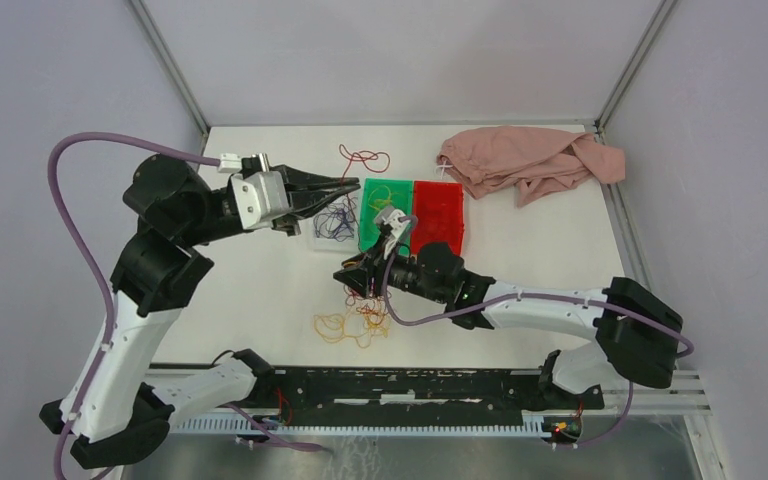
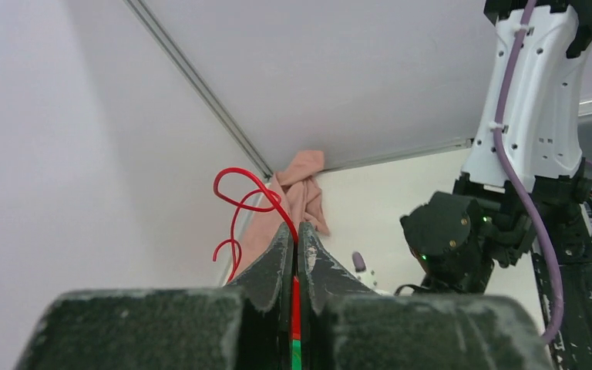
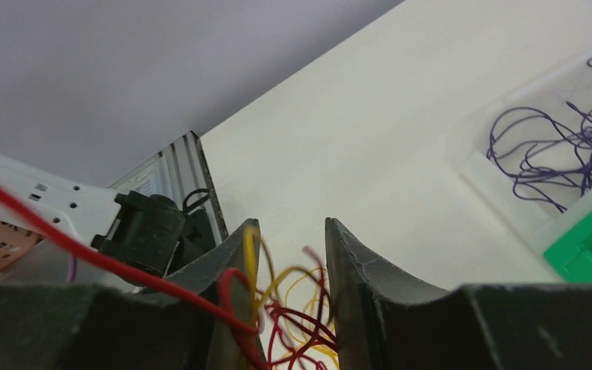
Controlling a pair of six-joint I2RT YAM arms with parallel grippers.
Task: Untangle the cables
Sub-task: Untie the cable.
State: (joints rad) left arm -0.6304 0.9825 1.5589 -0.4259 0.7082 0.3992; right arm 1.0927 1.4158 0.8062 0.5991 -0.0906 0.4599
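On the worktop (image 1: 260,300), purple wires (image 3: 555,146) lie separated in a clear tray (image 3: 478,173); the red-and-yellow tangle (image 3: 301,316) is not yet undone (right hand (image 3: 289,231) spread around it, left hand (image 2: 297,231) clamped on a red wire (image 2: 280,206)).

The left arm (image 1: 110,340) rises from the lower left of the top view, folds at the elbow and reaches right. The left gripper (image 1: 357,184) is clamped on a red cable (image 2: 295,302) (its fingers nearly meet). The right arm (image 1: 550,305) lies low, stretching from the lower right toward centre. The right gripper (image 1: 352,278) points left, fingers parted.
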